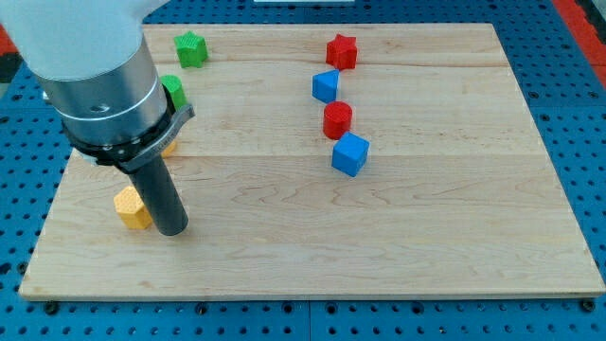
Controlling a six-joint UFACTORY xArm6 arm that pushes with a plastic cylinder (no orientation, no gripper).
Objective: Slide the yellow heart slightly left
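The yellow hexagon [132,207] lies near the left edge of the wooden board [398,256], low in the view. My tip [172,230] rests on the board just to the right of the hexagon, touching or almost touching its right side. The arm's grey body hides the area above the hexagon. A second yellow block [170,144] peeks out from behind the arm, mostly hidden; its shape cannot be made out.
A green star [191,48] sits at the top left and a green block [173,91] is partly hidden by the arm. A red star [341,51], a blue block [326,86], a red cylinder [338,120] and a blue cube [349,154] line up right of centre.
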